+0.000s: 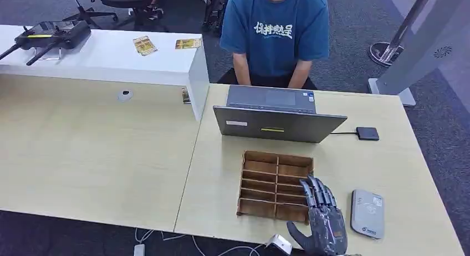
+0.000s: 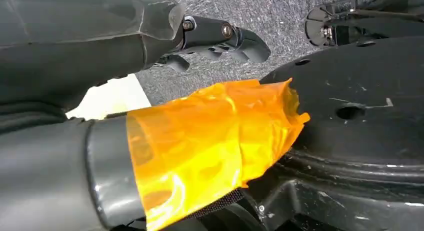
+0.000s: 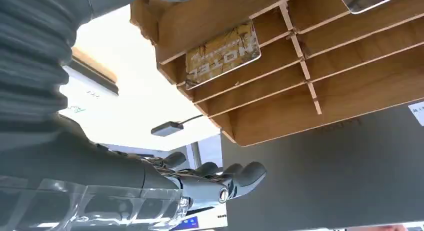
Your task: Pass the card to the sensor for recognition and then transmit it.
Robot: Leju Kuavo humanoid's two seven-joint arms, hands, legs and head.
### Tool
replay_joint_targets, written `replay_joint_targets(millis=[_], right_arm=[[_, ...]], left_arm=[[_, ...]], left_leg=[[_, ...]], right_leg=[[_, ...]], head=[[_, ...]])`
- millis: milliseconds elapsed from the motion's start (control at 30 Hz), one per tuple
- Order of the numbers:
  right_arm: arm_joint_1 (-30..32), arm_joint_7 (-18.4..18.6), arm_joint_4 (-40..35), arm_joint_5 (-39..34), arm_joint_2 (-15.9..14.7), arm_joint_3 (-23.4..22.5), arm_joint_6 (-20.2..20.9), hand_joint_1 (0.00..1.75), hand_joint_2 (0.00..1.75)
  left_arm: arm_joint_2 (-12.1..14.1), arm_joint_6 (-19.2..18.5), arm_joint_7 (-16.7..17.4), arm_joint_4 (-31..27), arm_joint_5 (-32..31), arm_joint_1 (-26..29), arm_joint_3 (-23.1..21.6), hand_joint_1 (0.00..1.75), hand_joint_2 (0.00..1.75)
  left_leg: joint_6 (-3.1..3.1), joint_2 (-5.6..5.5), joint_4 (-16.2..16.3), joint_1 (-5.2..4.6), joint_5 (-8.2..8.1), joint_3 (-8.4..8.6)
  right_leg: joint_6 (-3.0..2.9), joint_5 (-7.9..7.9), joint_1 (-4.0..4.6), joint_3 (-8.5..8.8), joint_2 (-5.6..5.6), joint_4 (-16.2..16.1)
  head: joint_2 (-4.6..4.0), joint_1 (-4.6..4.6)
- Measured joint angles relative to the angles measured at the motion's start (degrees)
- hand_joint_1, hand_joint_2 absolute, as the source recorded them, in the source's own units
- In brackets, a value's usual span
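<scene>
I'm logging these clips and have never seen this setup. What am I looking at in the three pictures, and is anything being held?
This is a humanoid robot with two arms ending in many-fingered hands. The head view looks down from the robot's body onto a pale desk. On it stand a wooden divided rack, a grey laptop with a person in a blue shirt seated behind it, a small black box on a cable, and a grey card reader.

The right hand hovers by the rack with its fingers apart, holding nothing. The right wrist view, taken behind that hand and turned, shows a yellow hotel card in one rack slot.

The left wrist view looks at carpet; the left hand hangs there, orange tape on its thumb, holding nothing.
</scene>
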Motion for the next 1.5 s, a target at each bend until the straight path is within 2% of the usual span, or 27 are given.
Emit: replay_joint_targets(millis=[300,733,1500], right_arm=[[-0.2,0.6,0.6,1.0,0.2,0.0,1.4,0.0,1.75],[-2.1,6.0,4.3,11.0,0.5,0.1,2.3,0.0,1.75],[-2.0,5.2,4.0,8.9,0.5,0.2,2.7,0.0,1.75]], left_arm=[[0.0,-0.1,0.0,0.0,0.1,0.0,-0.2,0.0,0.0],[0.4,-0.3,0.1,0.0,0.5,-0.1,-1.5,0.0,0.0],[0.3,-0.2,0.1,0.0,1.6,-0.1,-1.6,0.0,0.0]], left_leg=[[0.0,0.0,0.0,0.0,0.0,-0.01],[0.0,0.0,0.0,0.0,0.0,0.0],[0.0,0.0,0.0,0.0,0.0,0.0]], right_leg=[[0.0,0.0,0.0,0.0,0.0,0.0],[0.0,0.0,0.0,0.0,0.0,0.0],[0.0,0.0,0.0,0.0,0.0,0.0]], head=[[0.0,0.0],[0.0,0.0],[0.0,0.0]])
